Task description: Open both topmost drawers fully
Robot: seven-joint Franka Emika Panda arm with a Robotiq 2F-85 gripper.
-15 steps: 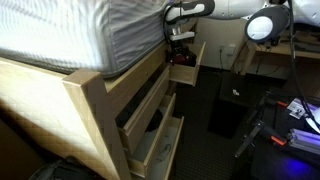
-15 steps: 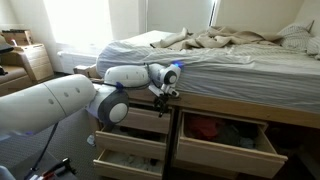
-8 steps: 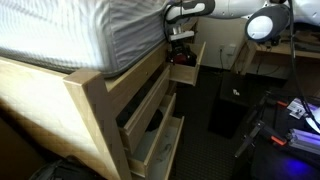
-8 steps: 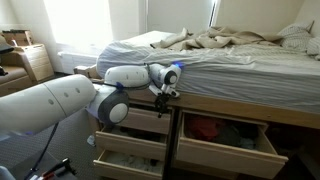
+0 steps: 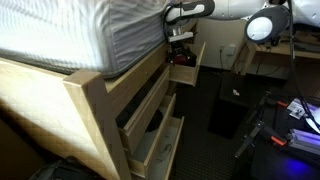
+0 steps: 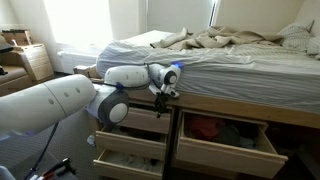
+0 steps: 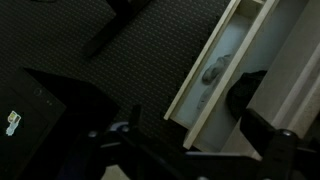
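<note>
The two topmost drawers are pale wood boxes under the mattress. In an exterior view the left one (image 6: 130, 121) is pulled out a little and the right one (image 6: 225, 140) stands well out, with red things inside. My gripper (image 6: 160, 96) hangs over the left drawer's right end, close under the bed rail. From the side that far drawer (image 5: 186, 68) juts out below the gripper (image 5: 180, 45), and the near top drawer (image 5: 150, 95) is partly out. The wrist view looks down into the drawer (image 7: 205, 75); the gripper (image 7: 190, 150) is open, with its dark fingers (image 7: 268, 138) spread either side of the drawer's corner.
Lower drawers (image 6: 125, 150) (image 5: 155, 145) are also pulled out below. A dark box (image 5: 228, 110) stands on the black floor near the bed's far end, with tripod legs in front and a desk (image 5: 270, 55) beyond. A small dresser (image 6: 30, 60) stands at the far left.
</note>
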